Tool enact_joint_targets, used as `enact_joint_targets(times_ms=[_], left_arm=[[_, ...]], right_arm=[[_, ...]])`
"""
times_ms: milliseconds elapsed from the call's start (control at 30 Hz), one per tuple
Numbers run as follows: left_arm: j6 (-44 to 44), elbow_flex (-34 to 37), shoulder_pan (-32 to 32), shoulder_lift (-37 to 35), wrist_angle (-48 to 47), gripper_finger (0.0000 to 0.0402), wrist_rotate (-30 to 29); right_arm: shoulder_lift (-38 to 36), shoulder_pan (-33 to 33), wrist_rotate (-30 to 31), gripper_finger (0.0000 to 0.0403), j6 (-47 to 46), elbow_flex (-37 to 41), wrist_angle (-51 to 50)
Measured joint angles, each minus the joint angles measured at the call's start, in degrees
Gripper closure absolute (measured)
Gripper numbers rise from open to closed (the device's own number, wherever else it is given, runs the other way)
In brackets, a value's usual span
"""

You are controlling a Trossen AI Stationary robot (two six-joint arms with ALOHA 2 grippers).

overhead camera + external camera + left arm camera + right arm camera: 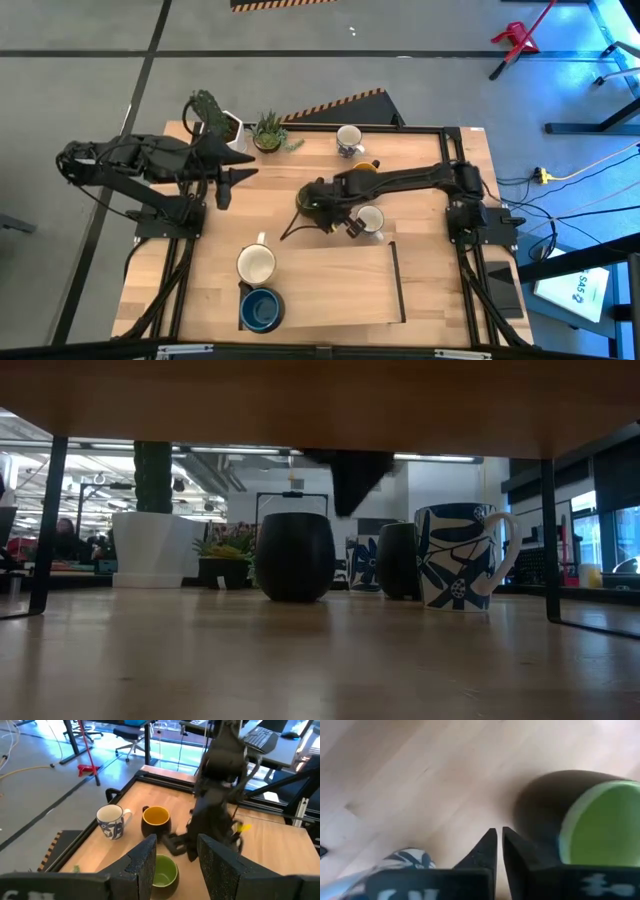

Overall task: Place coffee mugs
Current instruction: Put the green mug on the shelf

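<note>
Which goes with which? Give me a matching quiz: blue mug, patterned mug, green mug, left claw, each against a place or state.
Things:
1. blue mug
2. patterned mug
3. green mug
4. left claw

Places or states:
A. open, holding nothing
B. right beside the cream mug
C. next to the shut right claw
D. along the same table edge as the spiky plant

Pairs: 1-B, 2-D, 3-C, 4-A

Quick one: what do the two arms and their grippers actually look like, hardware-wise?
Both arms are black, jointed links on black base blocks bolted to the light wooden table. The left gripper has two broad, flat, matte black fingers with textured faces. The right gripper has slim black fingers tapering to points, with white lettering on the body behind them. Dark cables trail along both arms.
</note>
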State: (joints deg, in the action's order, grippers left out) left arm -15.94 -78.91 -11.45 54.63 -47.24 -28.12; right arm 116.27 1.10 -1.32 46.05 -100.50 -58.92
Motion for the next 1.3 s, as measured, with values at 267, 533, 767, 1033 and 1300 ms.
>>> enact_joint_targets(times_ms=[267, 533, 767, 1033, 1300], left_arm=[[-0.04, 0.00, 1.94, 0.00, 0.20, 0.0264, -0.28], [-0.07, 0.00, 2.93, 0.00, -0.15, 0.0264, 0.06], [-0.12, 0.00, 2.93, 0.00, -0.51, 0.0264, 0.22], [-0.11, 0.00, 2.93, 0.00, -0.50, 0.0264, 0.30], [-0.13, 0.00, 2.92, 0.00, -0.51, 0.0264, 0.71]], right_arm=[[-4.75, -0.92, -0.44, 0.0323, 4.72, -0.07, 3.98], [-0.45, -2.27, 2.37, 0.0212, 7.37, 0.04, 10.46], [2.28, -4.67, 1.82, 0.0227, 7.95, 1.72, 9.70], [2.83, -4.82, 3.96, 0.0374, 7.76, 4.17, 10.12], [1.21, -4.87, 5.49, 0.0396, 6.04, 1.68, 6.81]])
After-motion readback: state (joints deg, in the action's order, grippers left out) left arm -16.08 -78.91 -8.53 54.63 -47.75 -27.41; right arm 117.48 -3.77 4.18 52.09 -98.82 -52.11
